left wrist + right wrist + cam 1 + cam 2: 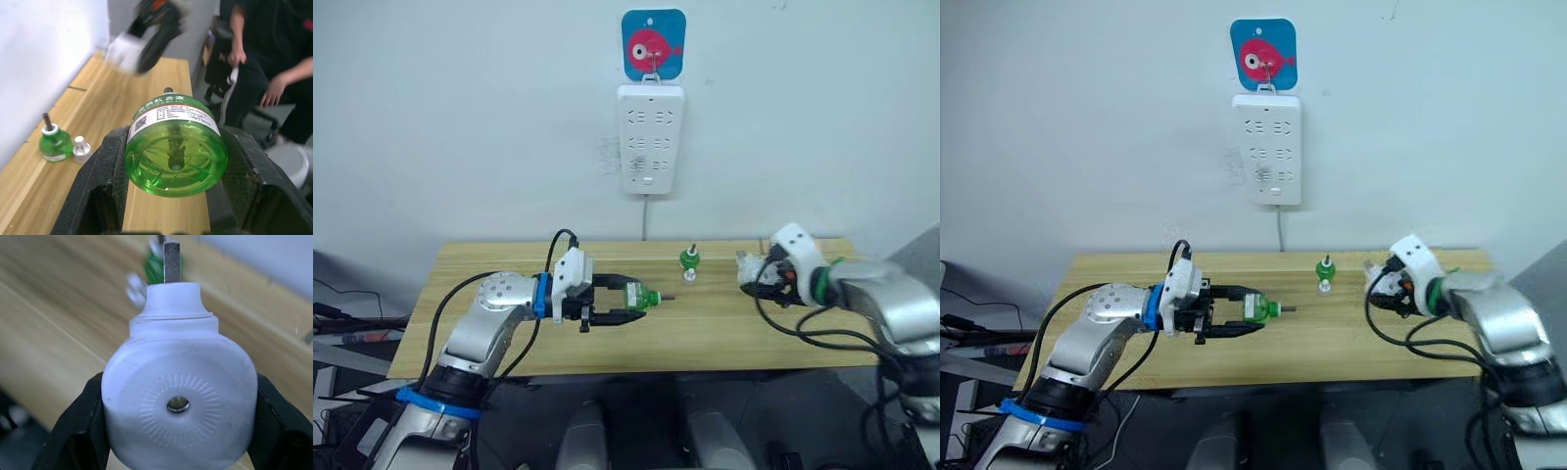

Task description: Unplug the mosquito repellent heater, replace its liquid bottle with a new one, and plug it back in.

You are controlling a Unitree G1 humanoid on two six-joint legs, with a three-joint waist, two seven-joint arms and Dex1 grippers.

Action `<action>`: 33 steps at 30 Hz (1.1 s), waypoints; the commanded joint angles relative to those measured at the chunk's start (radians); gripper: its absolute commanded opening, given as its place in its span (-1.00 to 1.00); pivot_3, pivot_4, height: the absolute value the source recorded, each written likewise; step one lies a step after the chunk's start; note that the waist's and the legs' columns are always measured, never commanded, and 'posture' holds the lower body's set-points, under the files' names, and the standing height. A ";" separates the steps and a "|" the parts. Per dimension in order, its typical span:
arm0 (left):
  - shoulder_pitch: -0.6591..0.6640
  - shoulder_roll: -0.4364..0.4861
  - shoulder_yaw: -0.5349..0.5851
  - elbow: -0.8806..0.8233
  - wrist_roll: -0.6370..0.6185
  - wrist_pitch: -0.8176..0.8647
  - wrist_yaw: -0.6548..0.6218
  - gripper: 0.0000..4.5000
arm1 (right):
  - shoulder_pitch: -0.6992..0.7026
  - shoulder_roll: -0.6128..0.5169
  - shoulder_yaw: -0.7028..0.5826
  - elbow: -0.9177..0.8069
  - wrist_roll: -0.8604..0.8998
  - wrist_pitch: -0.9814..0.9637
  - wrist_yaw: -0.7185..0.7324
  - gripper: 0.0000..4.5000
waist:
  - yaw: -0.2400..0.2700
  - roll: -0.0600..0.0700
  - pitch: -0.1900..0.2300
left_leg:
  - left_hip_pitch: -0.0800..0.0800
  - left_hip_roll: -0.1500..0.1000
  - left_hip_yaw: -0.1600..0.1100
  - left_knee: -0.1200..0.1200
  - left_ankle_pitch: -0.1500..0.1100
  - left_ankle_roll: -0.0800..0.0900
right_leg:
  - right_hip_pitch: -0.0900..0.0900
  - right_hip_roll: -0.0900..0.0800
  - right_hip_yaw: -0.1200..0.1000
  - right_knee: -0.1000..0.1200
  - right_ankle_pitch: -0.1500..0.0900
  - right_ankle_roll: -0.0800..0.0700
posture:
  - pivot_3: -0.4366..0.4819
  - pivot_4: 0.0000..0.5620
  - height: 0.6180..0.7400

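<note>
My left gripper (625, 300) is shut on a green liquid bottle (640, 297), held sideways above the wooden table (724, 328) with its wick pointing right; its base (175, 159) sits between the black fingers (100, 191). My right gripper (759, 269) at the table's right is shut on the white mosquito repellent heater (751, 264), whose rounded body (178, 401) is clamped between the fingers (78, 431). Another green bottle (689, 259) stands upright at the table's back middle with a small white cap (81, 149) beside it.
A white power strip (651, 137) hangs on the wall under a blue and pink hook plate (653, 44), its cord running down behind the table. A person in dark clothes (264, 63) sits beyond the table's right end.
</note>
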 commanded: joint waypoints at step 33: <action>-0.235 0.046 0.131 -0.207 -0.384 0.578 0.021 0.01 | 0.045 0.064 0.038 -0.299 0.511 -0.350 -0.007 0.33 | -0.001 -0.001 0.001 | 0.001 0.000 0.000 0.001 0.000 0.000 | 0.000 0.001 0.001 0.000 0.001 0.001 | -0.16 -0.27 1.00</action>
